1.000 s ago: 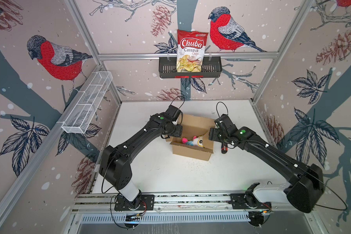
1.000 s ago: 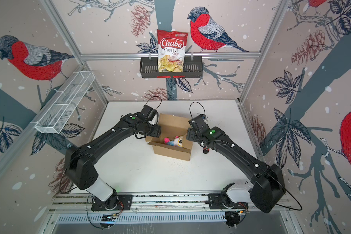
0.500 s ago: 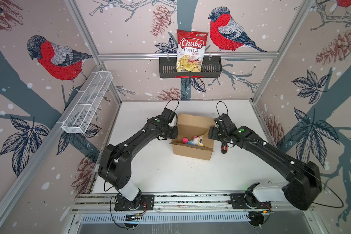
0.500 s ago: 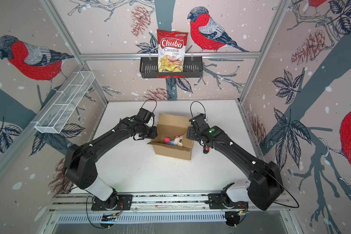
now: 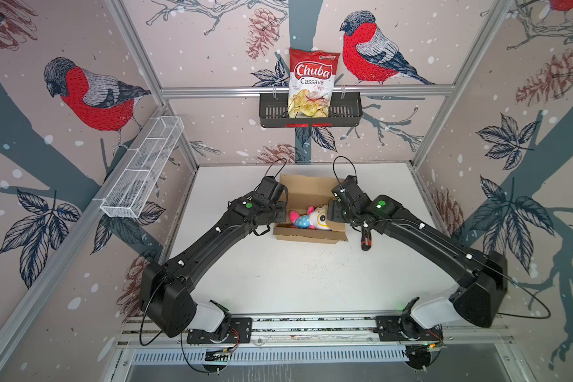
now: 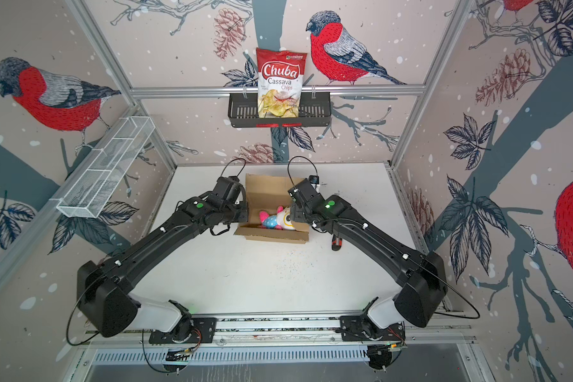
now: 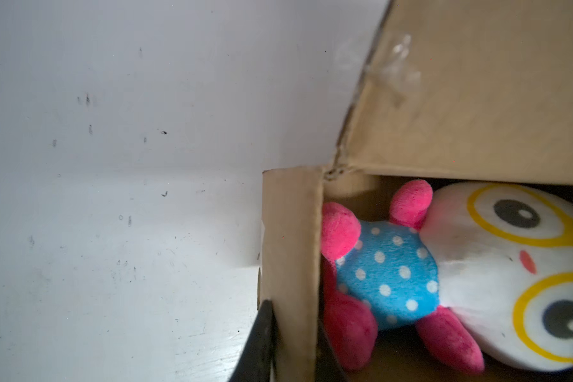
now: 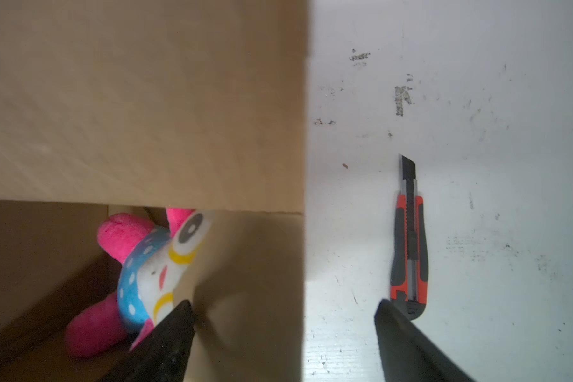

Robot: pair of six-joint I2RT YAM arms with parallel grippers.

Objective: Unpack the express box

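The left gripper (image 7: pixel 294 330) has moved to pinch the light, stiff express box (image 5: pixel 308 233) by its end flap; the right gripper (image 8: pixel 283 307) gapes wide.

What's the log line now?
box: open; toy: inside box; left tool: shut on box end; right tool: open, straddling other end; knife: beside box

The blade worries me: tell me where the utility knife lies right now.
In both top views the utility knife lies flat on the white table, on the right, just beyond the right end of the express box and apart from it.
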